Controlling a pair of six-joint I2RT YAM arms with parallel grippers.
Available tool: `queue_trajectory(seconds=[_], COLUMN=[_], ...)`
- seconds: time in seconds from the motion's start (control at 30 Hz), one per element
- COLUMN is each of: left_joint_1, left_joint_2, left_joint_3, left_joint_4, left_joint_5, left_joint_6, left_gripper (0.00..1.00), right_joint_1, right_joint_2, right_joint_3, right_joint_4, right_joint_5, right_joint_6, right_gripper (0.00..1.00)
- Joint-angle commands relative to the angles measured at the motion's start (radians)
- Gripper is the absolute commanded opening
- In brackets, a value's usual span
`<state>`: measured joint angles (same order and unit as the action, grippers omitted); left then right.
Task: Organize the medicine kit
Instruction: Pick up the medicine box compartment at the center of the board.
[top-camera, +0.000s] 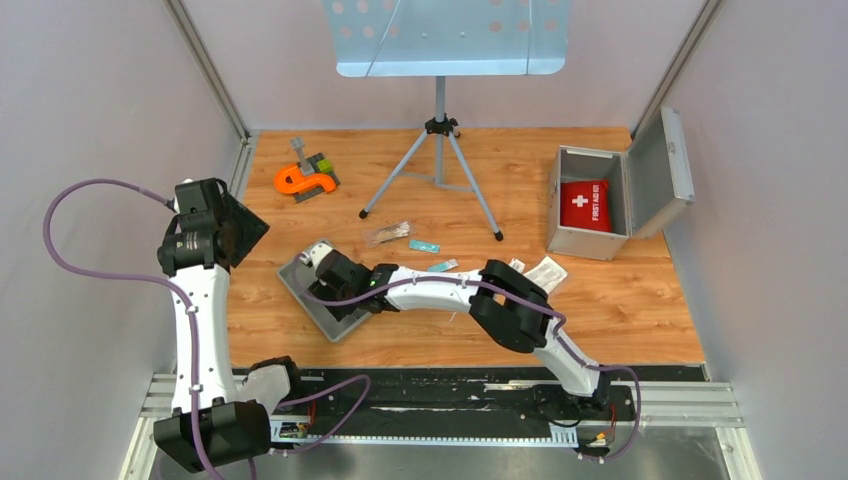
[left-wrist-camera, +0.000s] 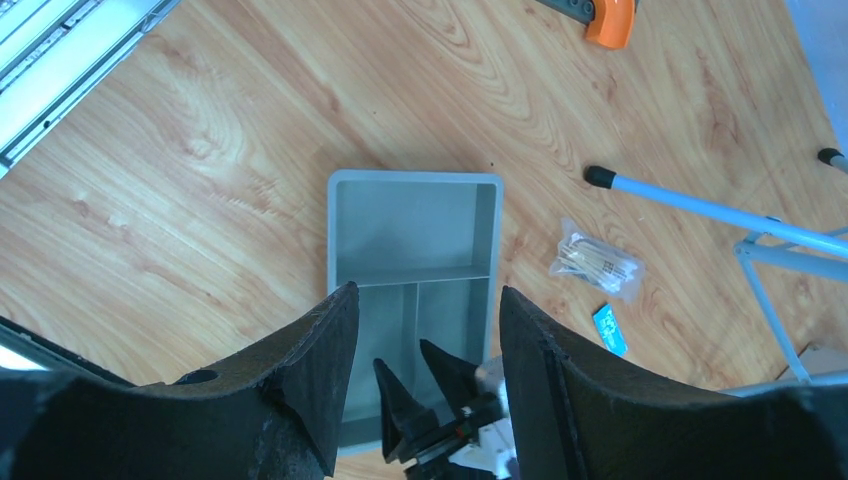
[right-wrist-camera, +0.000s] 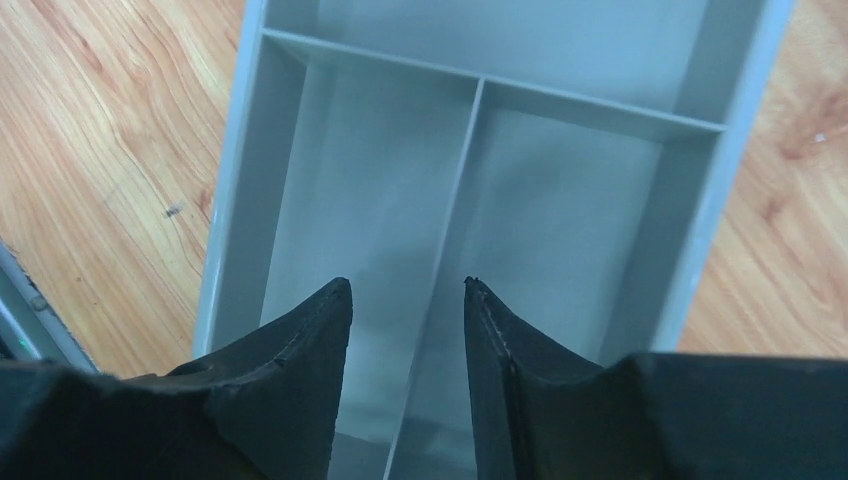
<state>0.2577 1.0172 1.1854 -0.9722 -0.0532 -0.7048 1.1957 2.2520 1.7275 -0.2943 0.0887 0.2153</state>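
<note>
Desk (top-camera: 600, 310) is carrying everything. Music stand (top-camera: 440, 130) is standing at back centre, legs splayed on the wood.

Right arm is reaching left across the desk. Right pincer (top-camera: 318, 258) is hovering over the grey tray (top-camera: 318, 312), fingers spread with only air between them. In the right wrist view the pincer (right-wrist-camera: 406, 285) is sitting right above the divider between the tray's two narrow compartments (right-wrist-camera: 720, 190).

Left arm is standing raised at the left edge. Left pincer (left-wrist-camera: 428, 292) is also spread and is looking down on the tray (left-wrist-camera: 415, 215) from well above, with the right pincer (left-wrist-camera: 408, 358) showing under it.

Metal case (top-camera: 585, 243) is sitting at back right with its lid swung open to the right. Red first aid pouch (top-camera: 585, 205) is lying inside it. Tray is lying on the desk left of centre, well apart from the case.

Orange clamp (top-camera: 305, 180) is lying at back left. White packets (top-camera: 545, 270) are lying near the case's front. Swab packet (top-camera: 388, 234) is lying between tray and stand legs, with a blue sachet (top-camera: 424, 245) just beside it.
</note>
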Motion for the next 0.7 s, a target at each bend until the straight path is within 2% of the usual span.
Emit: queue_trajectory(seconds=[0.0, 0.07, 0.1, 0.2, 0.4, 0.53, 0.67], left_joint_1=[0.012, 0.011, 0.011, 0.011, 0.011, 0.011, 0.012], left_joint_2=[-0.015, -0.016, -0.017, -0.017, -0.016, -0.013, -0.006], left_joint_3=[-0.006, -0.009, -0.013, -0.018, -0.024, -0.021, -0.006], left_joint_4=[0.006, 0.009, 0.013, 0.016, 0.024, 0.031, 0.028], left_joint_5=[0.002, 0.003, 0.008, 0.013, 0.025, 0.035, 0.015], left_joint_6=[-0.004, -0.005, -0.006, -0.008, -0.011, -0.017, -0.005], left_gripper=[0.62, 0.62, 0.62, 0.62, 0.62, 0.62, 0.62], right_joint_1=[0.015, 0.015, 0.015, 0.017, 0.021, 0.022, 0.022], right_joint_2=[0.025, 0.033, 0.034, 0.008, -0.151, -0.317, -0.492], right_joint_3=[0.045, 0.049, 0.05, 0.038, -0.065, -0.164, -0.271], right_joint_4=[0.02, 0.019, 0.018, 0.014, 0.015, 0.002, -0.07], right_joint_5=[0.022, 0.023, 0.026, 0.046, 0.089, 0.109, 0.203], right_joint_6=[-0.029, -0.033, -0.035, -0.037, -0.043, -0.052, -0.041], right_gripper=[0.43, 0.37, 0.32, 0.02, 0.0, 0.0, 0.0])
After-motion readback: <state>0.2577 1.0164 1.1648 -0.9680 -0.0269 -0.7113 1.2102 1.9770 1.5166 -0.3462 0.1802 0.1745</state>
